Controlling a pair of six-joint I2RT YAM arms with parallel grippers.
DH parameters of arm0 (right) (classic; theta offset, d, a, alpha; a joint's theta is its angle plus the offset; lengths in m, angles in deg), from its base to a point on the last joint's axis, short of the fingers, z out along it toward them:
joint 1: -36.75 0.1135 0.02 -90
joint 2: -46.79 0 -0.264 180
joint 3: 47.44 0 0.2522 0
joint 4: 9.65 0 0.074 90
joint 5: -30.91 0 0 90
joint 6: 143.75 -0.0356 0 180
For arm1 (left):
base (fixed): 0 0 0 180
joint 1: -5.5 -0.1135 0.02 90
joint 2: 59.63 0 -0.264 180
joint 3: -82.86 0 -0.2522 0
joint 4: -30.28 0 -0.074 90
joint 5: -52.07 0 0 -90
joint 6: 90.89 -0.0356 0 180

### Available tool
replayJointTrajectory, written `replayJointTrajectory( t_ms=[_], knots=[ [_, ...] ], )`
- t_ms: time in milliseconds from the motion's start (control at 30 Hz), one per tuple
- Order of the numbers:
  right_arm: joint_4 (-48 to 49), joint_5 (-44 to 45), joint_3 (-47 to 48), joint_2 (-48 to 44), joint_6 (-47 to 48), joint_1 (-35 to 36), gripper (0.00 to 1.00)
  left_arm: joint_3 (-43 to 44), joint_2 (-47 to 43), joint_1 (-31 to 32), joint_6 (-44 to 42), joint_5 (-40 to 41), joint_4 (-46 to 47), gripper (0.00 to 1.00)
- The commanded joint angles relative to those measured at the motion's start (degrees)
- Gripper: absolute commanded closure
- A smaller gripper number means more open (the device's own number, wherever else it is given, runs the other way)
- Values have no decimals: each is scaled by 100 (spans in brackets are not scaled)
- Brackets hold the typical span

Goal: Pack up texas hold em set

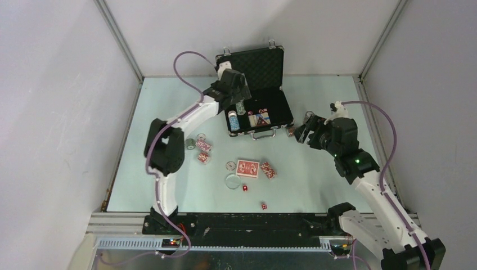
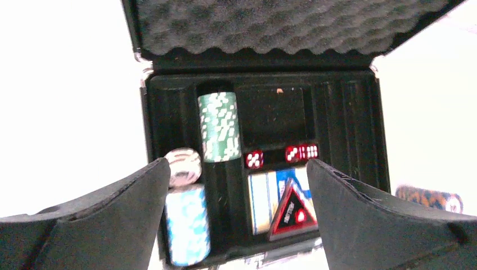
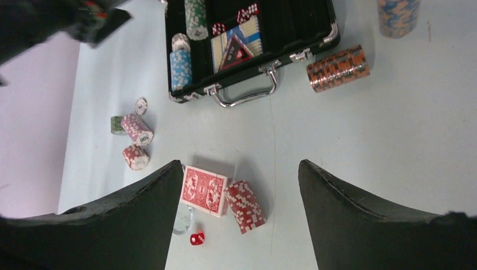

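Observation:
The black briefcase [image 1: 279, 110] lies open at the back with its foam lid [image 1: 259, 66] upright. In its tray lie a green chip stack [image 2: 219, 126], a blue stack [image 2: 187, 225], a pale chip [image 2: 183, 166], red dice [image 2: 254, 159] and a card box [image 2: 284, 202]. My left gripper [image 2: 236, 169] hovers open over the tray's left part [image 1: 239, 102], holding nothing. My right gripper [image 1: 301, 135] is open beside the case's right front corner, above the table [image 3: 241, 169]. Red-backed cards [image 1: 247, 167], a red chip stack [image 1: 268, 170], a clear disc [image 1: 232, 180] and two red dice [image 1: 245, 188] lie on the mat.
Pink chip stacks [image 3: 138, 129] and a green one [image 3: 117, 125] lie left of the case's silver handle [image 3: 247, 95]. An orange stack [image 3: 337, 68] lies on its side right of the handle, and a blue-orange stack [image 3: 398, 16] stands beyond. White walls enclose the mat.

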Motion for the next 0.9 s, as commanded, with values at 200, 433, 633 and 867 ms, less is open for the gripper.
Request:
replayJointTrajectory(
  t_ms=[200, 433, 633, 867],
  knots=[
    [168, -680, 193, 829, 827, 80, 2, -3487, -3502, -24, -686, -319, 1034, 0],
    [253, -347, 392, 1449, 1222, 645, 0, -5420, -5157, -25, -530, -689, 1489, 0],
    [300, -55, 402, 1750, 1181, 1247, 0, -6275, -6104, -25, -463, -867, 1392, 0],
    [139, 147, 405, 1974, 1323, 1641, 0, -7287, -7126, -25, -562, -1081, 2026, 0]
  ],
)
